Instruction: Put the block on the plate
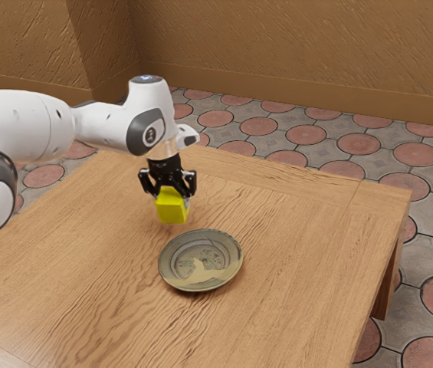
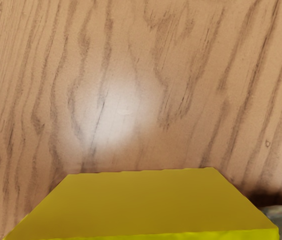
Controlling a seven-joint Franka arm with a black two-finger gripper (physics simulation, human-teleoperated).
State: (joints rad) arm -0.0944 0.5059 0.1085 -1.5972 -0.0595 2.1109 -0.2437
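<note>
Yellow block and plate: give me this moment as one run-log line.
gripper: shut on yellow block | block: in the air, clear of plate | plate: on table, empty | placing: not yet done

The brown wood table (image 1: pixel 308 253) is under the gripper (image 1: pixel 172 201); it has dark wavy lines and a shiny spot; a round, green-gray plate (image 1: pixel 201 257) with a tan patch lies on it, near the gripper, lower and toward the exterior view's right.
</note>
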